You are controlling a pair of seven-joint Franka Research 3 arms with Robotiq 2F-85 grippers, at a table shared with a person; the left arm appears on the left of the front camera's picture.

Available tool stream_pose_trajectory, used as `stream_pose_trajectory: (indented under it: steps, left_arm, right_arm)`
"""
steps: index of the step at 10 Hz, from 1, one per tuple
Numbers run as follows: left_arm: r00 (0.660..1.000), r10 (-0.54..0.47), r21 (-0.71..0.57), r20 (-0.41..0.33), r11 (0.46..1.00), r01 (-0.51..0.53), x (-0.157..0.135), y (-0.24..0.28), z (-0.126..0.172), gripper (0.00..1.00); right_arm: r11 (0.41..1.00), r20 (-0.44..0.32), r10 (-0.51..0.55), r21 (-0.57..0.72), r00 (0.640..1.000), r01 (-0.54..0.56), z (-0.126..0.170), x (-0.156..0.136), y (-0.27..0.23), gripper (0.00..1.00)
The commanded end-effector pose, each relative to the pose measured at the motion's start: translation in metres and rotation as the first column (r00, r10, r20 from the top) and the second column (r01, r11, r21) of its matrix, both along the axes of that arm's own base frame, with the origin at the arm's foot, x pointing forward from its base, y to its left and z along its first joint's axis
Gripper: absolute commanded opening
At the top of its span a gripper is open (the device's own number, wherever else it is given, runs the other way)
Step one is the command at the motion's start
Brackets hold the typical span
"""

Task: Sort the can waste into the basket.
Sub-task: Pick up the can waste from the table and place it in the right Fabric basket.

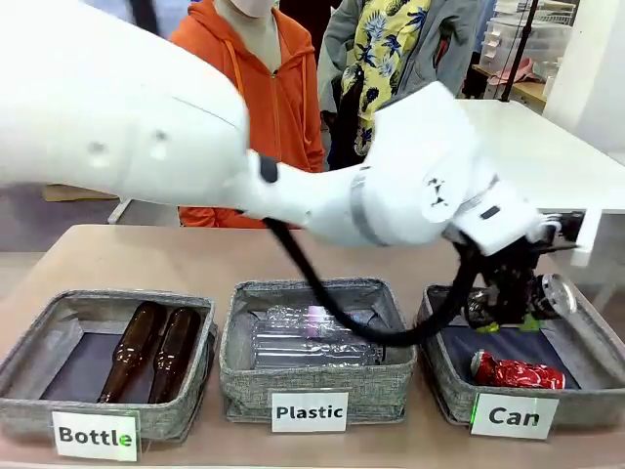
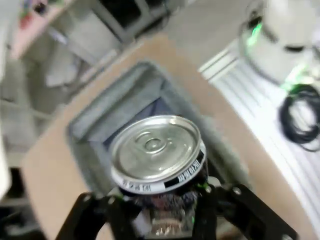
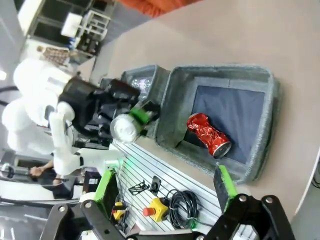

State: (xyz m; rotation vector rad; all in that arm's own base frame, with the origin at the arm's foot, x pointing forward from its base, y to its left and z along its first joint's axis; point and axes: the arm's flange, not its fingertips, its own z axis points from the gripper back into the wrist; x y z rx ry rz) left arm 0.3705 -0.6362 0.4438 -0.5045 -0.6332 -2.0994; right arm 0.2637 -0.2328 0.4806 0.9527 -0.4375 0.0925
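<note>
Front view, crushed red can [image 1: 518, 372] in Can basket [image 1: 586, 405]

Two brown glass bottles [image 1: 151, 352] fill the "Bottle" basket [image 1: 59, 322]; clear plastic bottles [image 1: 308, 337] the "Plastic" basket [image 1: 244, 376].

The crushed red can [image 1: 518, 372] lies on its side on the dark floor of the grey basket [image 1: 586, 405] with the label "Can", near its front wall. The dark can [image 1: 547, 296] with silver top is held in the air above this same basket, tilted sideways.
</note>
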Motion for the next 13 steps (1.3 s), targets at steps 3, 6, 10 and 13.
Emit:
stream_pose_trajectory:
  steps: [3,6,10,13]
  left_arm:
    - [0.995,0.093,0.044,-0.023,0.995,-0.092,0.045,-0.063,0.019,0.36]
    - [0.997,0.070,0.068,-0.017,0.995,-0.069,0.045,-0.062,0.016,0.36]
    - [0.999,0.045,0.103,0.002,0.994,-0.045,0.036,-0.053,0.014,1.00]
    - [1.000,0.025,0.114,0.010,0.993,-0.026,0.033,-0.041,0.017,1.00]
  right_arm:
    - [1.000,-0.008,-0.007,-0.009,1.000,0.007,0.005,0.004,-0.002,1.00]
    - [1.000,-0.008,-0.007,-0.009,1.000,0.007,0.005,0.004,-0.002,1.00]
    - [1.000,-0.008,-0.007,-0.009,1.000,0.007,0.005,0.004,-0.002,1.00]
    - [1.000,-0.008,-0.007,-0.009,1.000,0.007,0.005,0.004,-0.002,1.00]
